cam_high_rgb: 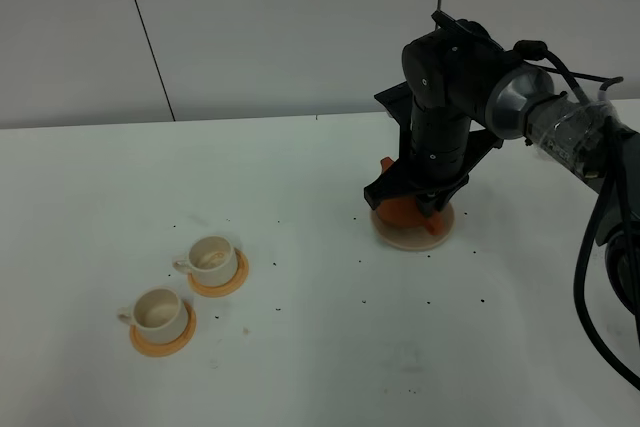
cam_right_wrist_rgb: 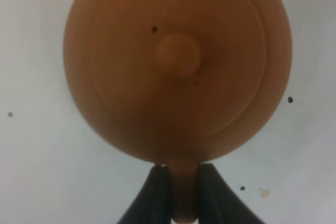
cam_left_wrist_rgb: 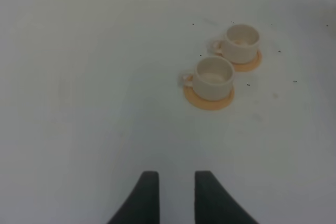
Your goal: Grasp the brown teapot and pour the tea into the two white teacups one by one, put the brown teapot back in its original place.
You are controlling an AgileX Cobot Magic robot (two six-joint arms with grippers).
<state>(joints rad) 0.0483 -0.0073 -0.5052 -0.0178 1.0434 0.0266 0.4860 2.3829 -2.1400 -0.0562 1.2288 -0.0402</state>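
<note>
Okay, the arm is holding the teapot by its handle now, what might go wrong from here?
1. The right end effector pinches only the thin handle of the brown teapot, so the heavy body may swing or slip once lifted.
2. Nothing holds the lid, so it might drop off in a steep tilt.
3. The two white teacups are small and stand close together on saucers. Tea may miss, or the spout may knock one.

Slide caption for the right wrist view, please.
Right gripper shut on the handle of the brown teapot, seen from straight above.
</note>
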